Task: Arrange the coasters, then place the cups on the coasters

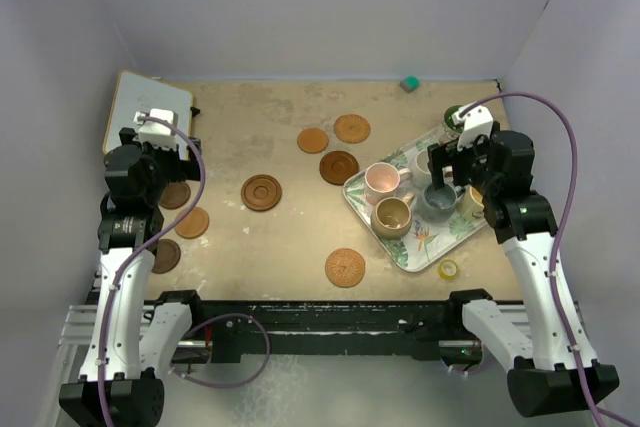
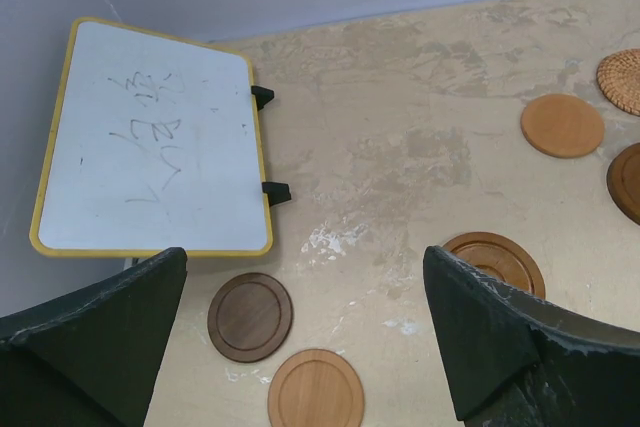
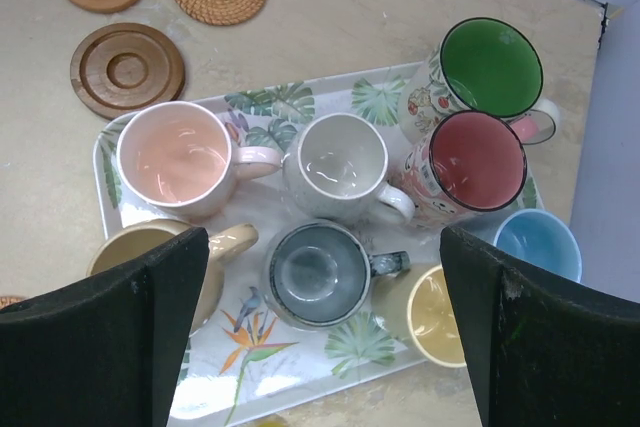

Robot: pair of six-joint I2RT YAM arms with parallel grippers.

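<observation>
Left gripper (image 2: 305, 342) spread wide, empty, touching nothing. Dark coaster (image 2: 250, 316) and lighter coaster (image 2: 315, 388) lie on table (image 2: 420, 127) below, between its jaws. Right gripper (image 3: 320, 337) likewise wide, empty, above tray (image 3: 262, 339). Slate cup (image 3: 318, 275) sits between its jaws (eight cups in view), pink cup (image 3: 175, 157) further left.

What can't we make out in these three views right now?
Top view: right arm hides the red ceramic mug and light blue ceramic mug.
Top view: small teal object, too small to identify.
Right wrist view: black finger covers part of tan ceramic mug.
Left wrist view: round woven rattan coaster cut by right edge.
</observation>
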